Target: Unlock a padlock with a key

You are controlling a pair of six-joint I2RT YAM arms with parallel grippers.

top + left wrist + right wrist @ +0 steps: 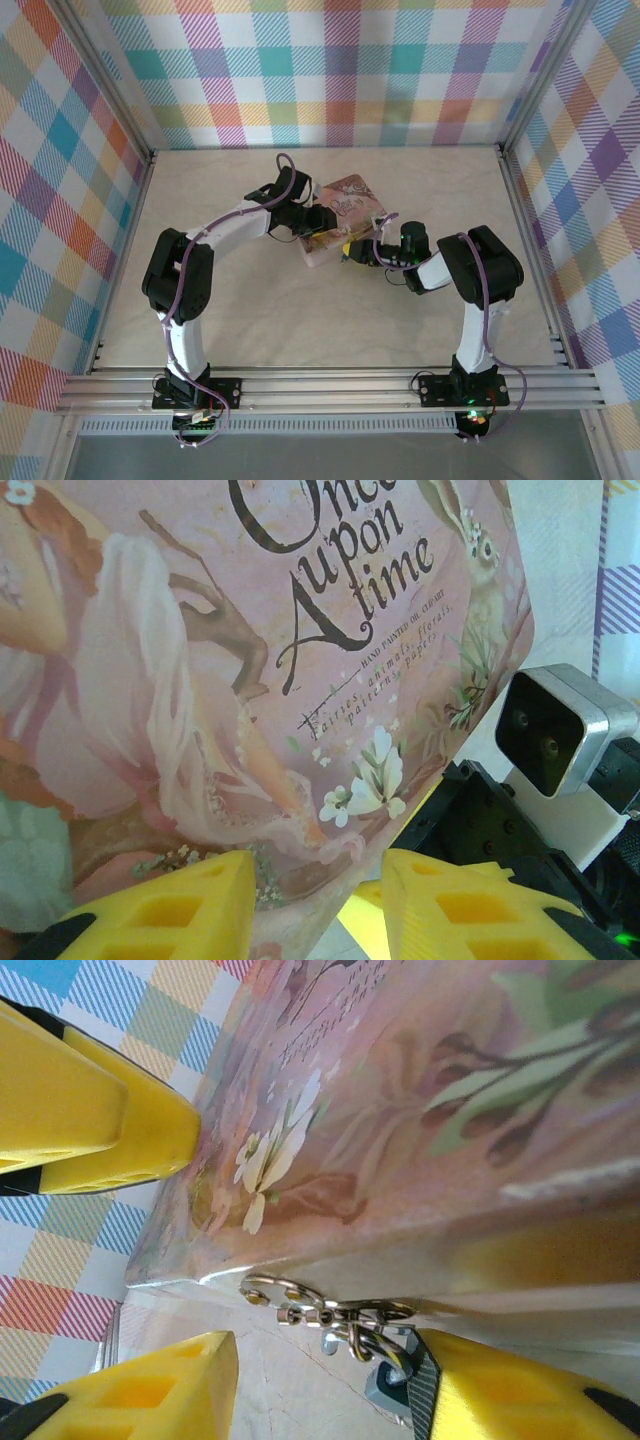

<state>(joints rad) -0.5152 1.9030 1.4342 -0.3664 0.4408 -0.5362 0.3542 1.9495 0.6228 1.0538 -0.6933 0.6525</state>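
Right end effector point(325, 1360) open-jawed, straddling the ring chain point(310, 1310) at the pink box point(420, 1110) edge; padlock point(385, 1388) sits beside one jaw (tiny!). Close centred, slowly. Left end effector point(320, 900) at the box, grip unclear.

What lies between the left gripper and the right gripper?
The pink box's near corner, with a metal ring chain at its edge, seen from the right wrist.

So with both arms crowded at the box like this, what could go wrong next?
The right gripper straddles the thin key ring beside the padlock; closing could pinch chain links or slip off.
The left gripper seems to grip the pink box by just its lower edge; a tug might twist it loose.
The wrists sit close and could collide.
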